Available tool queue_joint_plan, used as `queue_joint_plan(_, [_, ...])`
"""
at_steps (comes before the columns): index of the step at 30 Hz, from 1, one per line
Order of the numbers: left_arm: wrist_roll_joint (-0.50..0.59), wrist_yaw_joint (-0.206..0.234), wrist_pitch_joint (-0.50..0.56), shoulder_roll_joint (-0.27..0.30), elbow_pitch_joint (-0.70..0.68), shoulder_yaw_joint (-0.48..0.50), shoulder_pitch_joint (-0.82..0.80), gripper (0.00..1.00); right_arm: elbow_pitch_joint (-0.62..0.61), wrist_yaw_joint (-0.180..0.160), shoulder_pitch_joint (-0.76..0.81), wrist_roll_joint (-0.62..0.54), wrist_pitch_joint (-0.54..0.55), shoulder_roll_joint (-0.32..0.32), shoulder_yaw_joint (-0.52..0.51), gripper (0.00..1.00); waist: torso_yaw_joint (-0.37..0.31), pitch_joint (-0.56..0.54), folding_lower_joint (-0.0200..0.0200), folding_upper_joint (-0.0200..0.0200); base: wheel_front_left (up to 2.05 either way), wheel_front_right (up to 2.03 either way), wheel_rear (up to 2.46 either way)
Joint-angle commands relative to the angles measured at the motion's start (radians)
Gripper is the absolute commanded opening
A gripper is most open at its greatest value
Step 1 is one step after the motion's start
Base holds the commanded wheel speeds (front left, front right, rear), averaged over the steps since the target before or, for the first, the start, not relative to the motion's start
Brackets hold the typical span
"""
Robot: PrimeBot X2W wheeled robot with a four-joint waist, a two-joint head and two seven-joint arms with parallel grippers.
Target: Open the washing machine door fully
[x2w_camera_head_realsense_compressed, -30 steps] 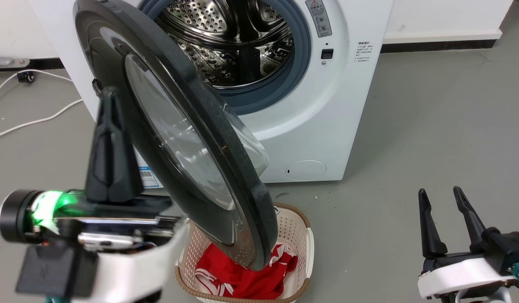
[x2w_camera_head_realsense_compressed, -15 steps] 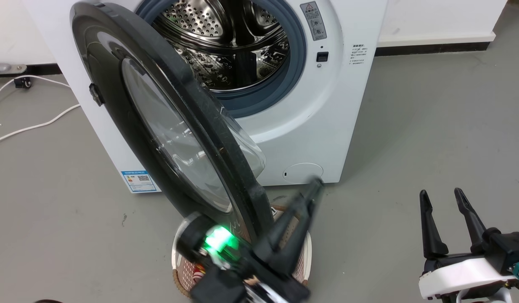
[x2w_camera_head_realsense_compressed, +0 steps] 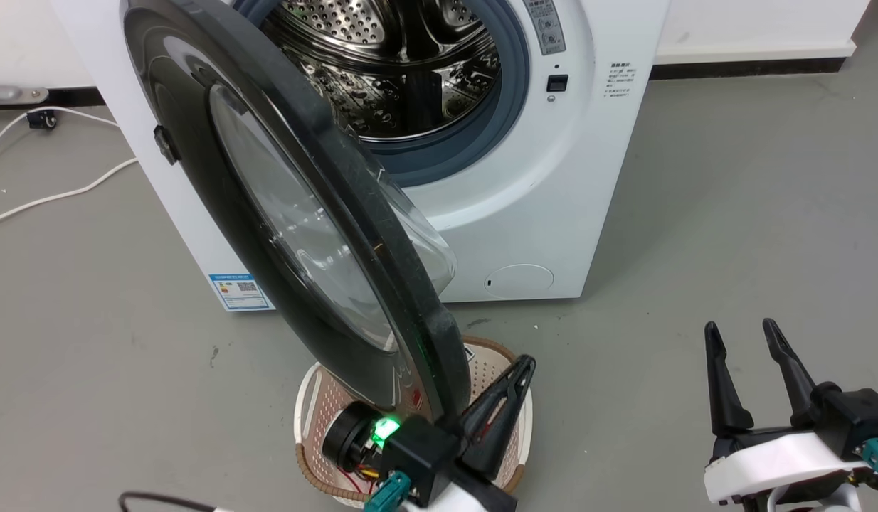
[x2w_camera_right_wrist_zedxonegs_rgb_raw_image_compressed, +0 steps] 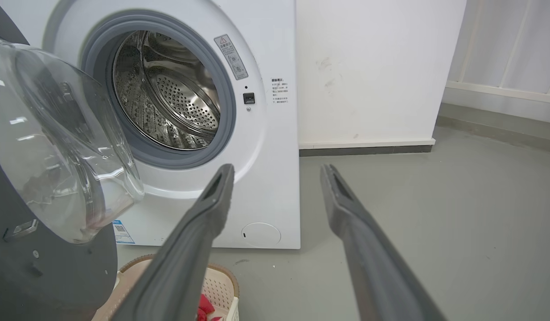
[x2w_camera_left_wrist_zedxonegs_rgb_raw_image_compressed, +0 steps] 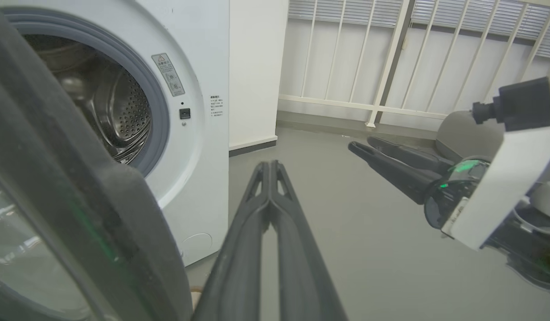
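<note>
At the far left a white cable [x2w_camera_head_realsense_compressed: 48,195] trails over the grey floor [x2w_camera_head_realsense_compressed: 90,370]. Next comes a blue label [x2w_camera_head_realsense_compressed: 238,290] low on the white front. A beige laundry basket [x2w_camera_head_realsense_compressed: 307,398] stands on the floor directly under the door's lower edge, with red cloth [x2w_camera_right_wrist_zedxonegs_rgb_raw_image_compressed: 205,307] in it. The left gripper [x2w_camera_head_realsense_compressed: 524,364] hangs over that basket, just right of the door's rim, its two fingers pressed together with nothing between them; whether it touches the rim cannot be told. Well apart at the lower right, the right gripper [x2w_camera_head_realsense_compressed: 740,328] has its fingers spread and empty, pointing at the machine.

The washing machine door [x2w_camera_head_realsense_compressed: 353,185] is swung out from its left side, roughly half open, its thick glossy black rim edge-on to the head camera. The clear glass bowl [x2w_camera_head_realsense_compressed: 425,242] bulges from it toward the washing machine [x2w_camera_head_realsense_compressed: 588,178]. Behind it the steel drum [x2w_camera_head_realsense_compressed: 396,78] lies open inside the grey gasket [x2w_camera_head_realsense_compressed: 496,135], with the round cap [x2w_camera_head_realsense_compressed: 519,279] below
</note>
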Motion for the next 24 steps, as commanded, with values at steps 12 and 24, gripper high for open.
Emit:
queue_joint_plan(12, [-0.066,0.073,-0.107,-0.015,0.175,0.007,-0.123,0.0,0.021,-0.001,-0.028,0.007,0.005,0.003,0.006,1.0,-0.023,0.016,0.0,0.0,0.0,0.0,0.0])
queue_joint_plan(24, [-0.066,0.16,-0.139,0.001,0.228,0.046,-0.109,0.0,0.032,-0.001,-0.039,0.02,0.005,0.003,0.007,1.0,-0.013,0.023,0.0,0.0,0.0,0.0,0.0])
